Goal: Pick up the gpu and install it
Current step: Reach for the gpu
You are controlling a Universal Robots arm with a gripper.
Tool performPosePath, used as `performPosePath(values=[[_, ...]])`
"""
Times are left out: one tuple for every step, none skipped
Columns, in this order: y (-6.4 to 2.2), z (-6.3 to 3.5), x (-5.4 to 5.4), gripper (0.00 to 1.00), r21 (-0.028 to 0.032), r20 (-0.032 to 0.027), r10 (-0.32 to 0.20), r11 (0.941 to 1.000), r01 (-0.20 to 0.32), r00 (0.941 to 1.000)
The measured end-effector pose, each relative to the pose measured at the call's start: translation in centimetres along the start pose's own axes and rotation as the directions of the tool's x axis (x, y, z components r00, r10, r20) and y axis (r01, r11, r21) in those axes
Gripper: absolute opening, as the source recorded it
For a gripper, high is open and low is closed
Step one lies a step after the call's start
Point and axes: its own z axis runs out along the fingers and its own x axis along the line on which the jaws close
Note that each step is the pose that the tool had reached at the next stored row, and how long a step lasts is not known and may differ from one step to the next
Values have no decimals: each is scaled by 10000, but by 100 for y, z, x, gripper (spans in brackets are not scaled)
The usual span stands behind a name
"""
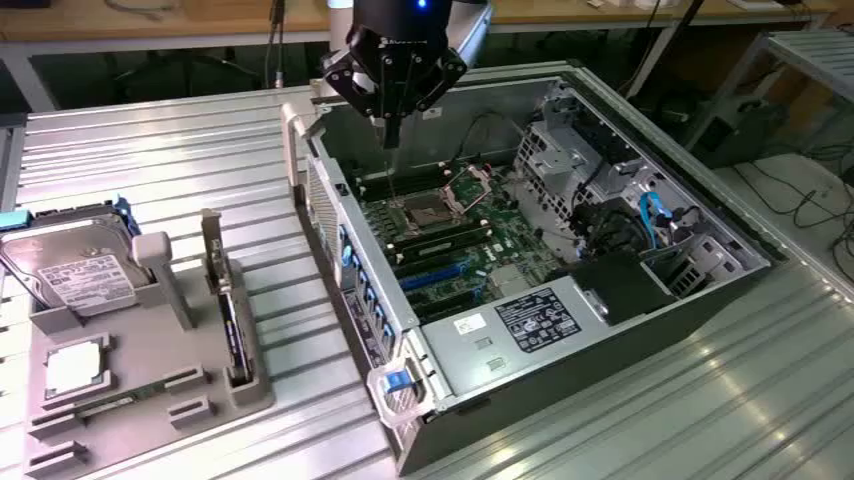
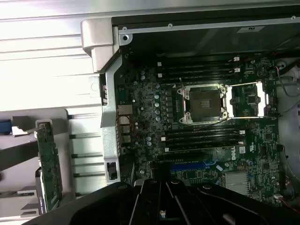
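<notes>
Exterior view: we find the gripper point(image 1: 391, 128) clenched on nothing above the open computer case point(image 1: 328, 210), with the gpu point(image 1: 231, 320) not yet picked up.

The gpu stands on its thin edge in a slot of the grey holder point(image 1: 147, 400), beside the hard drive point(image 1: 78, 275). It is outside the case and well apart from the gripper. The fingers point down over the motherboard point(image 1: 461, 235), close to the case's rear wall. We judge the chief risk to be a low sweep toward the holder, which could clip that raised wall. A descent here could jab the memory slots or the bare processor socket point(image 2: 204, 102). We think jaws this tightly closed would knock the upright card rather than straddle it. An off-centre pinch could cock the card in its slot.
</notes>
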Motion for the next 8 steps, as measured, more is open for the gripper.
performPosePath(values=[[0,1,4,11,0,0,-1,10000,1,10000],[-1,1,8,11,0,0,2,10000,-2,10000],[-1,2,11,11,1,-3,0,10000,0,10000],[-2,3,15,11,0,-4,1,10000,-1,10000],[-2,4,21,11,-1,-3,1,10000,-1,10000],[-3,4,30,11,0,-4,1,10000,-1,10000],[-3,4,35,11,1,-5,0,10000,0,10000],[-5,4,41,11,1,-6,1,10000,-1,10000]])
